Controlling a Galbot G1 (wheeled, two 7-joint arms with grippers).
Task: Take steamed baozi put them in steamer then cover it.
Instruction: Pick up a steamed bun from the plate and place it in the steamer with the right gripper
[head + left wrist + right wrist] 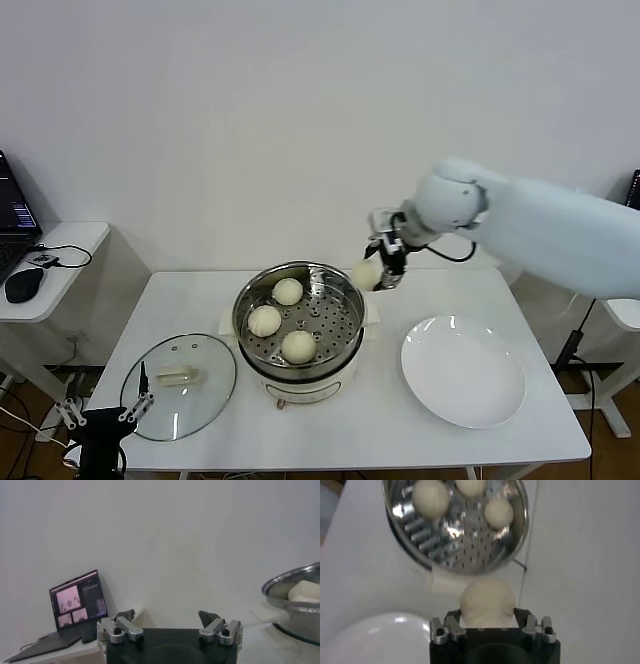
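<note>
1. R gripper is hanging in the air just beyond the far right rim of the steamer, above the tabletop. Its fingers are clamped on one steamed baozi (the bun is sitting between them, clear of the pot).
2. In the right wrist view that held baozi is filling the gap between the fingers of the gripper, w/ the steamer lying beyond it.
3. Three more baozi are sitting on the perforated tray inside the steamer: one at the far side, one at the left, one at the near side. They are near each other, not touching as far as the head view shows.
4. The steamer is standing uncovered, about mid tabletop, on its cream-white base.
5. The cover is lying flat on the tabletop just left of the steamer, handle up, near the front left edge.
6. A white plate is sitting to the right of the steamer, apart from it, w/ nothing on it.
7. L gripper is waiting raised at the front left corner of the tabletop, beside the cover, fingers spread wide apart & holding nothing (left wrist view shows the gap of the gripper plainly).
8. A laptop is sitting open on a side desk off to the left, w/ a mouse next to it.
</note>
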